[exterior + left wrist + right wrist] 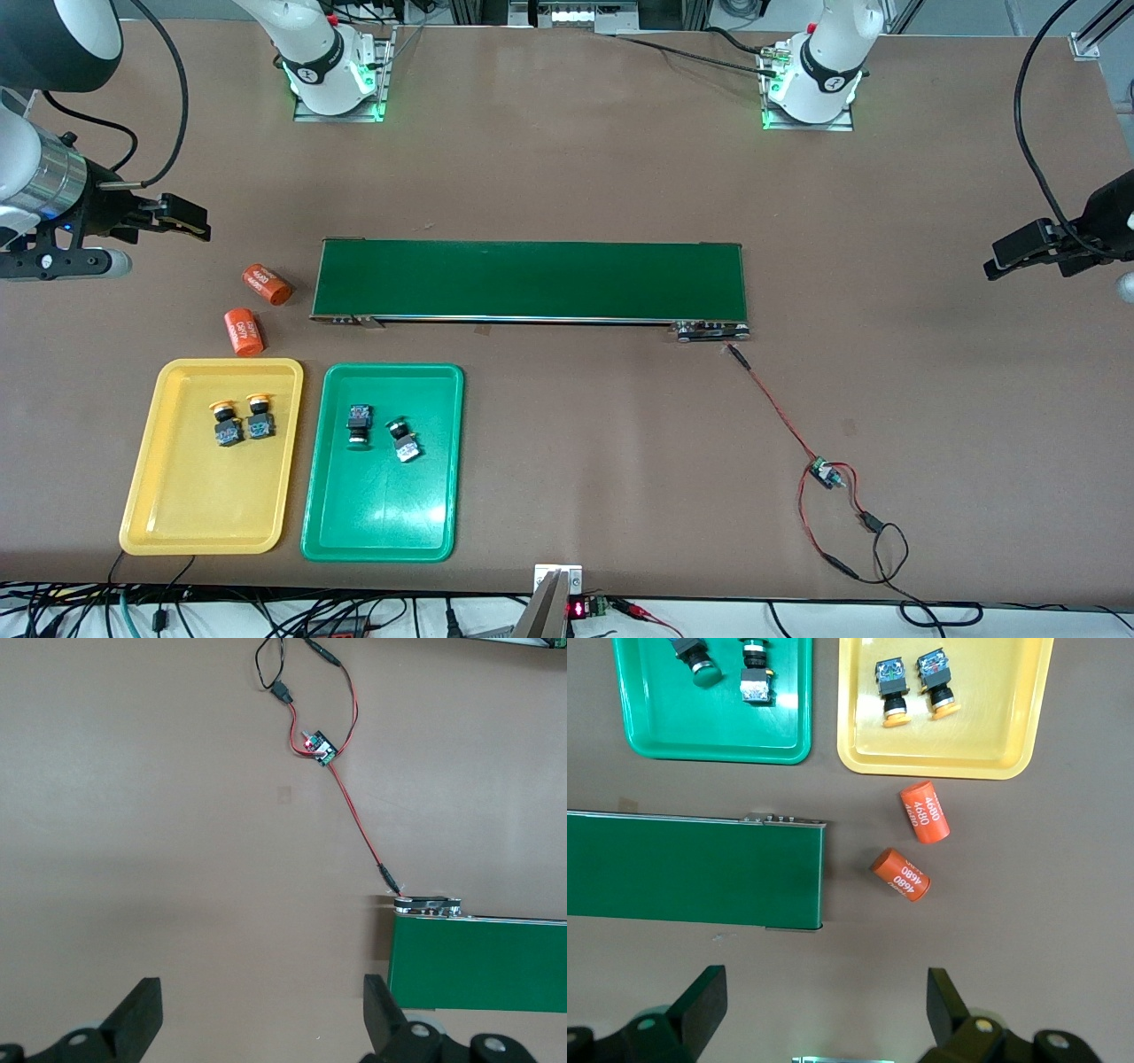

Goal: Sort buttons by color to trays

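All four buttons are seen sorted, so the task is judged done: two yellow buttons (242, 420) lie side by side in the yellow tray (177, 523), in the part nearer the belt (530, 280), and two green buttons (383, 431) lie likewise in the green tray (381, 532). The yellow pair is laid with long axes toward the belt, caps at that end. One green button points its cap away from the belt; the other is tilted, cap toward it. Nothing is judged left to move. Two orange cylinders (255, 307) lie between the yellow tray and the belt's end. The right gripper (824, 1010) hangs spread and empty above the surface near that end; the left gripper (261, 1014), likewise spread and empty, waits past the belt's wired end.
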Controlling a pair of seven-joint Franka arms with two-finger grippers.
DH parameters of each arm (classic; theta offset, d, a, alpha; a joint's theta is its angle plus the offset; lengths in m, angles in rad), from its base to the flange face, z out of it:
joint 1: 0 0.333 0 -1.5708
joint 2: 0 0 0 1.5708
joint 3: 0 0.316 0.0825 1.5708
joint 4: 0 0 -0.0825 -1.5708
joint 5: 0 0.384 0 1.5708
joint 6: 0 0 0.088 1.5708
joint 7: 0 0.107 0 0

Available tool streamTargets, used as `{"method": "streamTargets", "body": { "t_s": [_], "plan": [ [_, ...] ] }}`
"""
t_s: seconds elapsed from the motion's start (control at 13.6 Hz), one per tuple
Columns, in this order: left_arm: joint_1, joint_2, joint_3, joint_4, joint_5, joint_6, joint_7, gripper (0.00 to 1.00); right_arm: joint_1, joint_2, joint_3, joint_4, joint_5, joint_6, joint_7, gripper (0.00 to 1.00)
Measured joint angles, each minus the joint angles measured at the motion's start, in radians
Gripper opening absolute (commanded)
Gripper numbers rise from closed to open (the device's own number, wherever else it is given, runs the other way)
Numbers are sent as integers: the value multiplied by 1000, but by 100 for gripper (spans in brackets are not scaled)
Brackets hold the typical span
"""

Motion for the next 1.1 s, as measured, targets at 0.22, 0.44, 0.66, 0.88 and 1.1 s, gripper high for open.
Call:
{"method": "streamTargets", "body": {
  "t_s": [0.22, 0.44, 0.66, 0.88, 1.1],
  "plan": [
    [3, 0, 0, 0, 0, 0, 0, 100, 19, 0, -23, 0, 0, 0, 0, 100],
    [3, 0, 0, 0, 0, 0, 0, 100, 17, 1, -32, 0, 0, 3, -2, 100],
    [3, 1, 0, 0, 0, 0, 0, 100, 2, 9, -35, 0, 0, 8, -19, 100],
    [5, 1, 0, -1, 0, 0, 0, 100, -14, 10, -36, 2, 0, 13, -19, 100],
    [11, 2, 1, -2, 0, 0, 0, 100, -15, 10, -36, 8, 0, 25, -19, 100]
  ]
}}
